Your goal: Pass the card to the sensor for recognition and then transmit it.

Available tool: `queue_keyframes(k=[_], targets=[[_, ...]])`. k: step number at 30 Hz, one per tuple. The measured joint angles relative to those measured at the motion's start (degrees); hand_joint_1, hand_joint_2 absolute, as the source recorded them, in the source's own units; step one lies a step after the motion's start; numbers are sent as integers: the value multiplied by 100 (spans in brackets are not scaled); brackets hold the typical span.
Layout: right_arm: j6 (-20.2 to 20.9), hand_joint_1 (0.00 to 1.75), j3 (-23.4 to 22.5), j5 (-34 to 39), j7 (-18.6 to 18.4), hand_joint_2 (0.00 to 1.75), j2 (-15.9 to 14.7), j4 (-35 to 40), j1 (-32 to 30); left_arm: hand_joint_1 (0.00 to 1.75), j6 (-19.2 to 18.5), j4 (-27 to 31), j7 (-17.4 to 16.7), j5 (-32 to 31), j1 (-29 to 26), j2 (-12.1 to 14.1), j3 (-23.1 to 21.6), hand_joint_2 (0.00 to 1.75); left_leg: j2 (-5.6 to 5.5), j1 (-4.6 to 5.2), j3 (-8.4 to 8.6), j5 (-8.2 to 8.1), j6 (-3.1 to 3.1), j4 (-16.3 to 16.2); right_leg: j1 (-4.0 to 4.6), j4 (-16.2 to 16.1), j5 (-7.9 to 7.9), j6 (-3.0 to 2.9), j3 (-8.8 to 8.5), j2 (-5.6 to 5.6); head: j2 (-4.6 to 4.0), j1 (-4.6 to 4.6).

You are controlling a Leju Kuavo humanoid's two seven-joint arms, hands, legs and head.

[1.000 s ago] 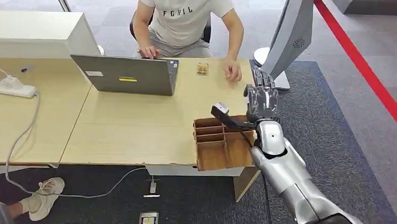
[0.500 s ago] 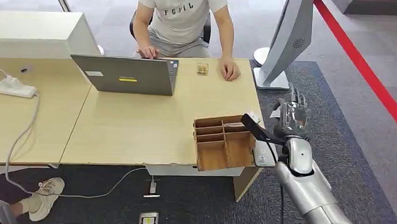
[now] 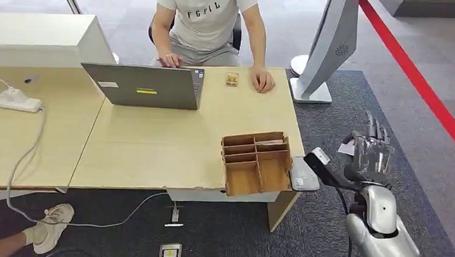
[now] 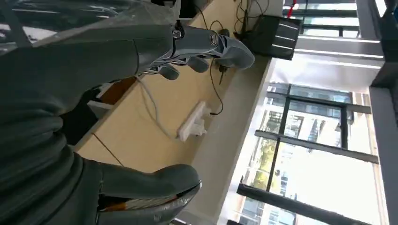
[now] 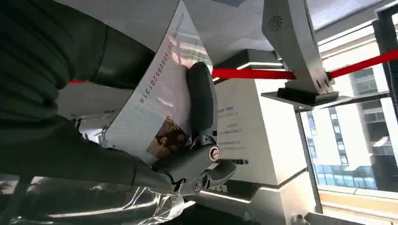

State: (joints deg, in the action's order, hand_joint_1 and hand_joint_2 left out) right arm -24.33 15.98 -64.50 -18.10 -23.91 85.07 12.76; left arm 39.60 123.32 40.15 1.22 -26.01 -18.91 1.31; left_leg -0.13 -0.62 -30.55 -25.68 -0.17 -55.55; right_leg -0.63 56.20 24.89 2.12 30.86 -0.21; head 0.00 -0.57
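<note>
Risked a missed read: hung the right hand [image 3: 370, 153] out over the carpet [image 3: 425, 129], at about 3 o'clock from the grey sensor pad [image 3: 303, 174] on the desk's edge and apart from it, so would have needed to bring the card [image 5: 155, 110] back toward 9 o'clock and hold it flat and close over the pad to register. Risked a slip as well: pinched the card along one side only, a dark finger [image 5: 201, 93] pressed on its printed face, with much of the card standing free; could have let it twist or drop to the carpet on any jolt. Could also have clipped the wooden tray [image 3: 257, 164], just at 9 o'clock of the pad, on a low pass. Stood the right forearm near upright, fingers raised toward 12 o'clock and not wrapped around the card. Showed the left hand [image 4: 94, 93] holding nothing, thumb and fingers well apart, near the power strip [image 4: 192, 124]. Left a long reach for the handover, with the person's hand [image 3: 263, 81] resting at the desk's 12 o'clock edge, well apart from the card.
</note>
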Motion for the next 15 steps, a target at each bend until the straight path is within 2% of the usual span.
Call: queue_keyframes(k=[4, 6, 10, 15], targets=[[-72, 175, 346, 286, 87, 175, 85, -35, 260, 0, 0, -2, 0, -120, -34, -39, 88, 175, 3, 0, 0, 1, -1, 2, 0, 3, -1, -1, -1, 1, 0, 2], [-275, 175, 544, 509, 292, 175, 133, -148, 397, 0, 0, -9, 0, -172, -31, -55, 146, 175, -2, -1, 2, 6, 2, 2, 1, 2, 0, 0, -2, -5, 0, -2], [-520, 175, 987, 830, 566, 175, 337, -557, 691, 0, 0, -24, 0, -297, -58, -63, 227, 175, -4, -1, -1, 8, 1, 2, 1, 4, 0, 0, 0, -14, 0, 0], [-759, 175, 1430, 1213, 708, 175, 610, -1229, 969, 0, 0, -81, -2, -424, -94, -90, 288, 175, -6, -2, -5, 7, 1, 2, 2, 4, 2, 0, 2, -15, 0, -2]])
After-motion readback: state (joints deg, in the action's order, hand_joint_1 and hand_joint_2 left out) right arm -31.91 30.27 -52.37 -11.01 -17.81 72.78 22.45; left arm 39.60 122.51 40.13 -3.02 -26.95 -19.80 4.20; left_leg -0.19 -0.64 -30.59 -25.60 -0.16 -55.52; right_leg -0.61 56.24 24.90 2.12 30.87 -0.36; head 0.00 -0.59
